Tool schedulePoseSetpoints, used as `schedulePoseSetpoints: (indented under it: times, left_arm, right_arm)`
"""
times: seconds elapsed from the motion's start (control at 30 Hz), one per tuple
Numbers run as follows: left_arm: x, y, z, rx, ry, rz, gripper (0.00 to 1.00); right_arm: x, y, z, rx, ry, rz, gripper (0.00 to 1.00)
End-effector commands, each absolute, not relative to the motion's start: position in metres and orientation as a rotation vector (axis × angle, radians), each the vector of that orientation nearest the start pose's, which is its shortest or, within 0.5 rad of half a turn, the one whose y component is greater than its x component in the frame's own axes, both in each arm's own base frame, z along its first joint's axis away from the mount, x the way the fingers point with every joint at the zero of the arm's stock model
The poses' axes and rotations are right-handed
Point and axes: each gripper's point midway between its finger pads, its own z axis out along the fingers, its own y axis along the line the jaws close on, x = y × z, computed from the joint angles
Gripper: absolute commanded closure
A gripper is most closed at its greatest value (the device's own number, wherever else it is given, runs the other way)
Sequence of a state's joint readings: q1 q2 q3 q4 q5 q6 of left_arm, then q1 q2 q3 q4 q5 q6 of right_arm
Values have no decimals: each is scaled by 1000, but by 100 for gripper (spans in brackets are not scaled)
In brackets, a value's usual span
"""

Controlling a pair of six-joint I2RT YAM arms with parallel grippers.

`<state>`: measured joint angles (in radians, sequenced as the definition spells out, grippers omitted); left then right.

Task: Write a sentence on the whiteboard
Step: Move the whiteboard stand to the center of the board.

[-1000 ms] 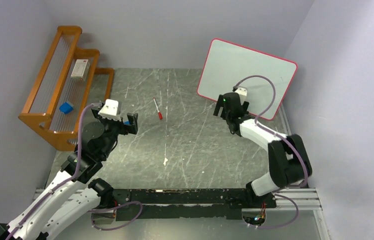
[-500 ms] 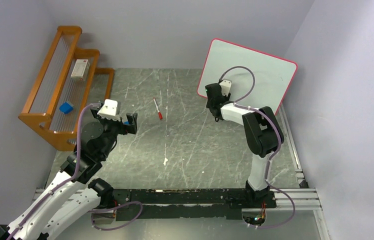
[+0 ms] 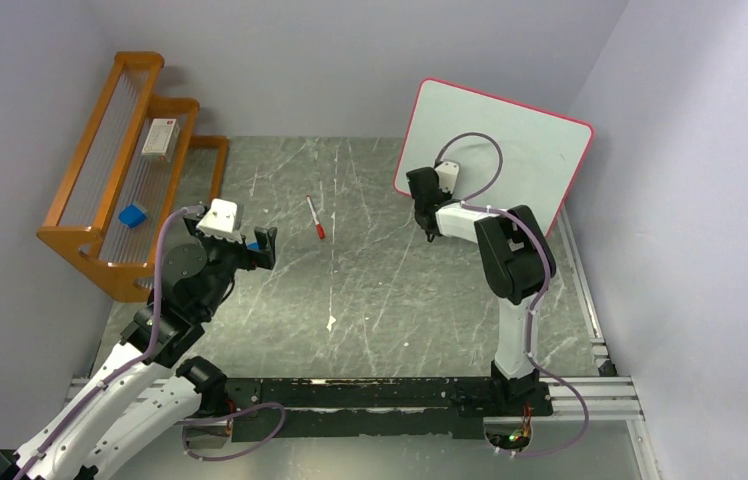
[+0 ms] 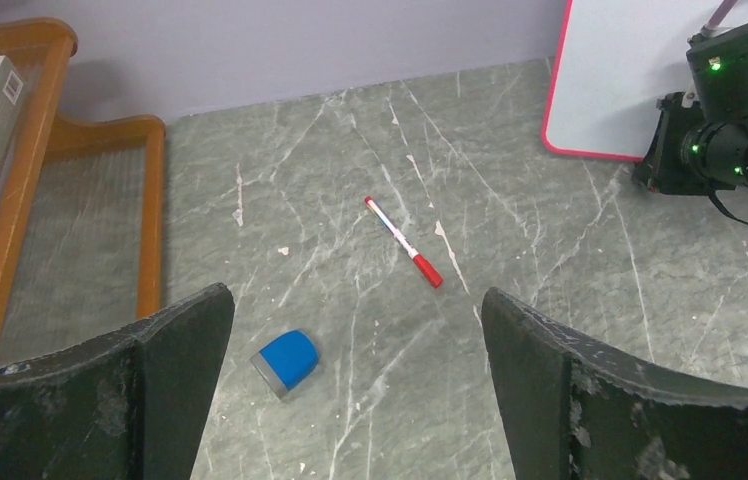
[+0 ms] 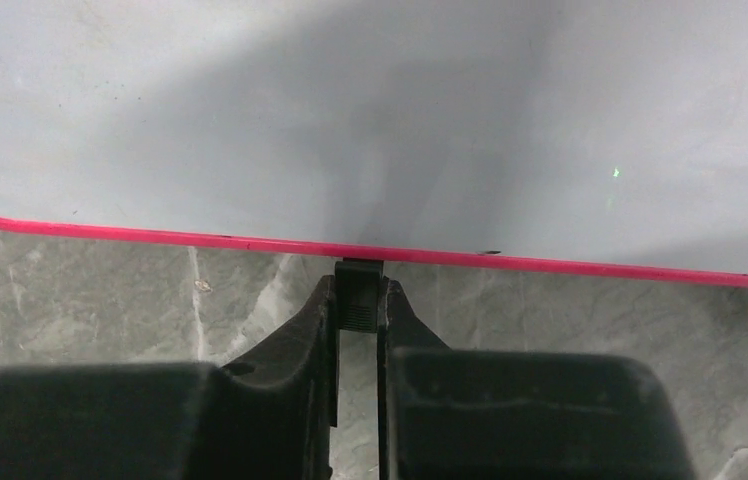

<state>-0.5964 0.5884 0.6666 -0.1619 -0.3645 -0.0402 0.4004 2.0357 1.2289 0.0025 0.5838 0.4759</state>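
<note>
Right gripper (image 3: 428,222), top view: closed at the lower edge of the whiteboard (image 3: 510,130), which stands at 1 o'clock; left gripper (image 3: 260,247) at 9 o'clock, spread wide, holding nothing. Left wrist view: jaws far apart, nothing between them, marker (image 4: 402,242) at 12 o'clock, whiteboard at 2 o'clock. Right wrist view: fingers (image 5: 315,320) pinched tight on the whiteboard's small black foot (image 5: 358,268) under its red border.

Lilac walls (image 3: 350,60) enclose a grey marbled tabletop (image 3: 370,290); an orange rack (image 3: 110,160) stands left.

Left hand (image 4: 355,300) spread wide, blue eraser (image 4: 284,361) nearest, red-capped marker (image 4: 403,243) beyond, whiteboard (image 4: 620,80) corner upper right
</note>
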Motion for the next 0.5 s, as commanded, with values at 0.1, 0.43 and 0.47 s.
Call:
schedulePoseSetpoints:
  times: [0.1, 0.43, 0.47]
  left_arm:
    - [264, -105, 290, 181, 1607, -194, 2]
    - [264, -103, 290, 169, 1609, -191, 2]
    - [264, -103, 290, 170, 1611, -191, 2]
  right_arm:
    - [470, 122, 25, 279, 2211, -184, 100]
    - [411, 158, 29, 116, 2273, -50, 100]
    - [402, 160, 26, 106, 2285, -44, 100]
